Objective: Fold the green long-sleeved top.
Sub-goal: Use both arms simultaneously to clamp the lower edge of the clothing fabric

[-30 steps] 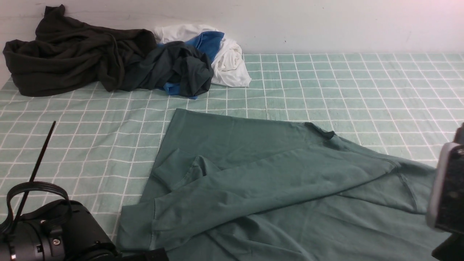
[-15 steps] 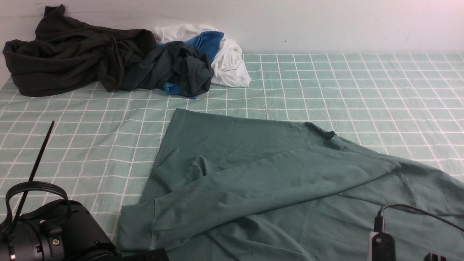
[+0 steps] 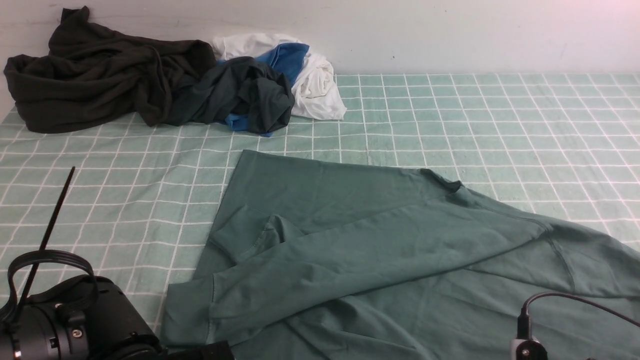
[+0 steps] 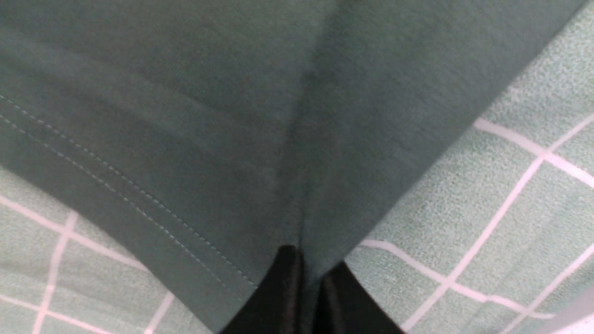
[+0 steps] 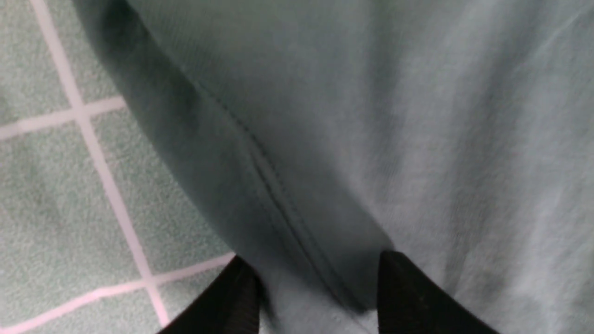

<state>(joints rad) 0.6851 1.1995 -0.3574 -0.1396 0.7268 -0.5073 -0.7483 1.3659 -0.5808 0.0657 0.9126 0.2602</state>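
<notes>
Already the left gripper [image 4: 304, 269] pinches the green top's [image 3: 400, 250] near edge; the right's spread fingers [image 5: 417, 287] straddle another.

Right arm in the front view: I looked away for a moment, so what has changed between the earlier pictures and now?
The right arm came in from the right edge toward the middle, then sank lower, uncovering more of the green top. Whether its jaws took hold of anything cannot be told from the front view. The left arm, the top and the heaped garments look unchanged.
</notes>
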